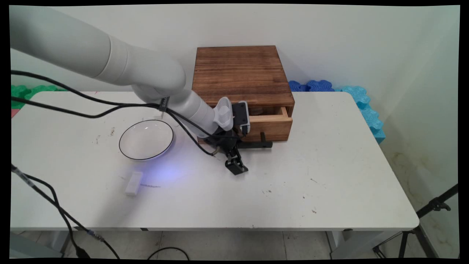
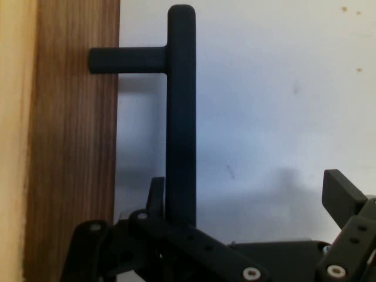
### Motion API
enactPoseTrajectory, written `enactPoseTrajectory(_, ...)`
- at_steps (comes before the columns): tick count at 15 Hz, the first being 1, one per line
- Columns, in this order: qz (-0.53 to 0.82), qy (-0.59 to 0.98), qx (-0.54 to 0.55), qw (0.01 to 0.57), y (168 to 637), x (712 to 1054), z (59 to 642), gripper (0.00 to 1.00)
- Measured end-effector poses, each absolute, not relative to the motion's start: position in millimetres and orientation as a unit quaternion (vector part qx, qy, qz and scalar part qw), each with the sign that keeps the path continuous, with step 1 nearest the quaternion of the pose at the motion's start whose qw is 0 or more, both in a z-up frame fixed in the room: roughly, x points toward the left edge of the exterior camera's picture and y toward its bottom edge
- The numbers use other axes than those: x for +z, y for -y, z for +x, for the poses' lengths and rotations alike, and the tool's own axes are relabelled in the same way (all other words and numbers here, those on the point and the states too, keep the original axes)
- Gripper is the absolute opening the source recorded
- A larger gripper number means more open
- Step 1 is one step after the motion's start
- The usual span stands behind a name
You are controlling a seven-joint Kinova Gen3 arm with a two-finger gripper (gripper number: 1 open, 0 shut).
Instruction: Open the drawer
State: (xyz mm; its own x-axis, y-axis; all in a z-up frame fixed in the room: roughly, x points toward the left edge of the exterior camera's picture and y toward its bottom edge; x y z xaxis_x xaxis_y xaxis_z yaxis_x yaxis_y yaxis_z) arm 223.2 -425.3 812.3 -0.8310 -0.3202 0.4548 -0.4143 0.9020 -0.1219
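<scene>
On the white surface (image 1: pixel 329 183), a small white block (image 1: pixel 133 183) lies left of the wooden drawer box (image 1: pixel 242 79) and nearer the camera, with a white black-rimmed bowl (image 1: pixel 146 139) between them. The box's 1 drawer (image 1: pixel 272 124) stands partly pulled out. The tool (image 1: pixel 234 157) sits low at the drawer front, spread wide: its 2 fingers (image 2: pixel 346 194) straddle the black bar handle (image 2: pixel 180 117) without closing on it, holding nothing.

White wall (image 1: pixel 348 36); white table (image 1: pixel 329 190); tiled floor (image 1: pixel 220 245); tripod (image 1: pixel 421 223) right.
</scene>
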Motion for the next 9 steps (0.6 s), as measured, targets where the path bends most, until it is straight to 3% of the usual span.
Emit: enactPoseTrajectory(9, 0.18, 0.954, 0.093, 0.222, 391, 817, 216, 1.0)
